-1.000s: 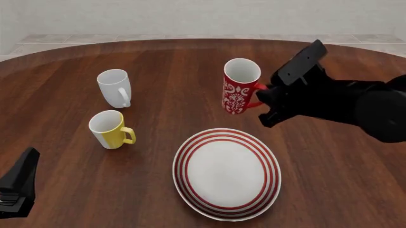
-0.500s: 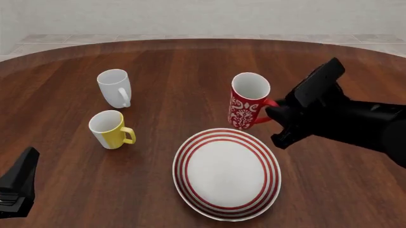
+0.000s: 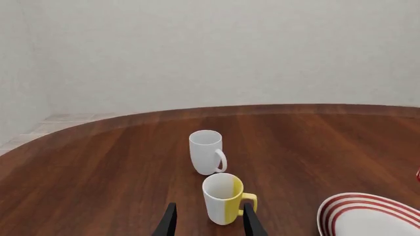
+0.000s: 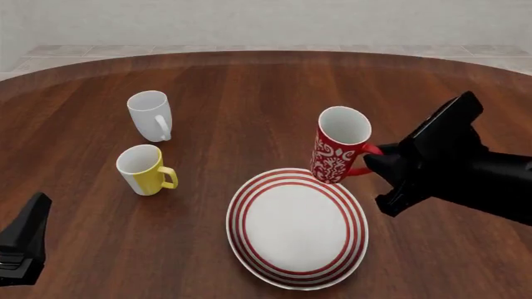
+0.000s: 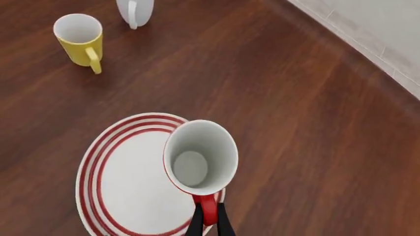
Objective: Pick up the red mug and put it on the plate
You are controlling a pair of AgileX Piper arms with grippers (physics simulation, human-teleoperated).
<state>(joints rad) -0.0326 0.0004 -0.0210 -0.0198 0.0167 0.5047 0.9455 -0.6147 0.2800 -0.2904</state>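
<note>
Over the far right rim of the plate (image 4: 249, 258), the red mug (image 4: 339, 149) hangs in the air, clamped by its handle between the closed fingers of the right gripper (image 5: 208, 219). The handle points toward the table's right edge, into the gripper, so the mug sits directly to the gripper's left, on the plate's side. Its long axis runs nearly upright but tilts, with the open mouth leaning toward the right edge and the base swung toward the plate's middle. In the right wrist view the white inside faces the camera and the base covers the ringed rim, not the plain centre. My reading is that the coming move turns on this offset: the mug needs to travel toward the table's left and near edges and come level before lowering, or it risks landing on the rim and tipping.

The left gripper (image 3: 206, 223) waits by the near left corner, jaws narrowly parted and holding nothing. The right arm is the 1 doing the work. 2 other mugs, a yellow mug (image 4: 144, 169) and a white mug (image 4: 151, 115), stand toward the left edge, well apart from the plate
</note>
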